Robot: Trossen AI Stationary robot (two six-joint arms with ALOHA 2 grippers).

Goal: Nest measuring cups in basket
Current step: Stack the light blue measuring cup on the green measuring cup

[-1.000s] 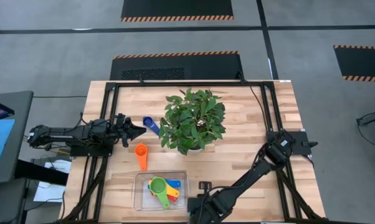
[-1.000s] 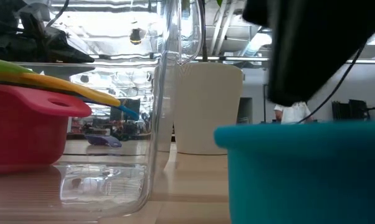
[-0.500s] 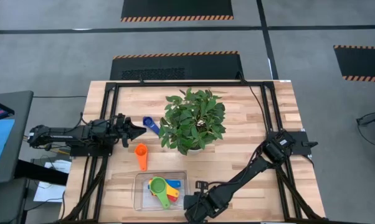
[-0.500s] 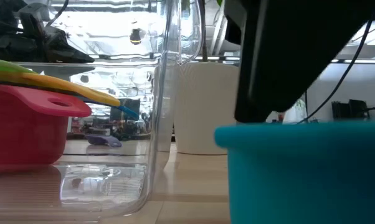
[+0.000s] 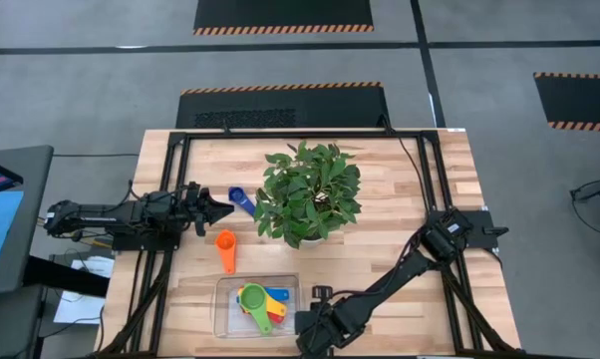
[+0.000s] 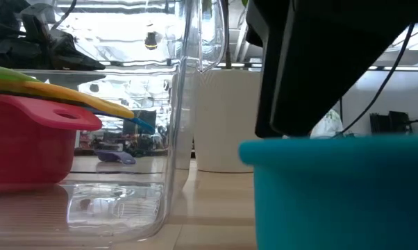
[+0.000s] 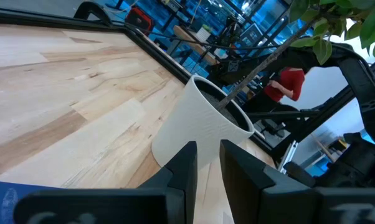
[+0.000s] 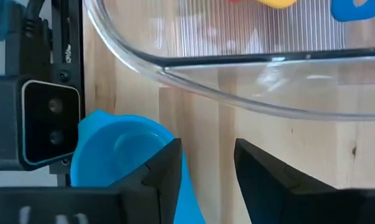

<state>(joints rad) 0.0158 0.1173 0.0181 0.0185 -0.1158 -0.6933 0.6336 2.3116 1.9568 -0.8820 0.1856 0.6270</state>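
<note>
Hovering at the near edge of the worktop (image 5: 400, 269), the right pincer (image 5: 316, 331) sits just beside the near right corner of the basket (image 5: 223, 309), its fingers (image 8: 169, 168) spread with a gap between them and nothing clamped. A light blue cup (image 8: 122, 152) stands on the wood next to one finger, outside the clear basket wall (image 8: 237, 81). Inside the basket lie nested cups: a green cup (image 5: 253, 297) on top, with a yellow cup (image 5: 276, 296) and a red cup (image 6: 28, 142) under it. Farther back, an orange cup (image 5: 225, 242) rests alone on the wood. Beyond it, the left pincer (image 5: 220, 209) waits with fingers nearly pressed together and empty, pointing at a blue cup (image 5: 239, 197) beside the potted plant (image 5: 308, 191).
</note>
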